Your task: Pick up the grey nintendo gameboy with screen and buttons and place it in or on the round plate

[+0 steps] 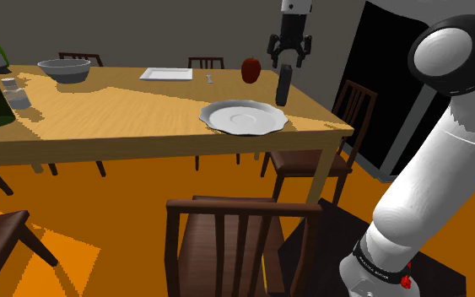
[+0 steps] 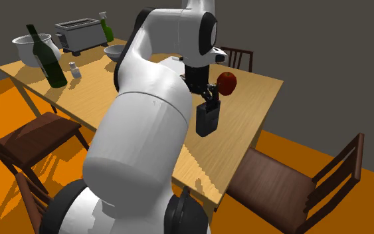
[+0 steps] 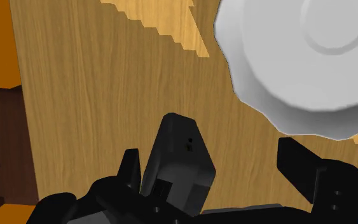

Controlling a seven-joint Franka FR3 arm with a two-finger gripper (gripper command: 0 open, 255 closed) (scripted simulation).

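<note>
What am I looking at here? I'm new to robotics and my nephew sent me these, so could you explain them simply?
It is a simulated white robot arm with a black two-finger gripper, working at a wooden dining table. One picture looks over the arm's shoulder, one is taken from another spot in the room, and one comes from a camera on the hand itself. On the table are a round plate, an apple, a bowl, a bottle and a toaster. The dark game console is between the fingers. In the hand camera the fingers stand apart and wood shows between the console and one finger, so it does not look clamped. The plate lies off to one side of the gripper.
</note>
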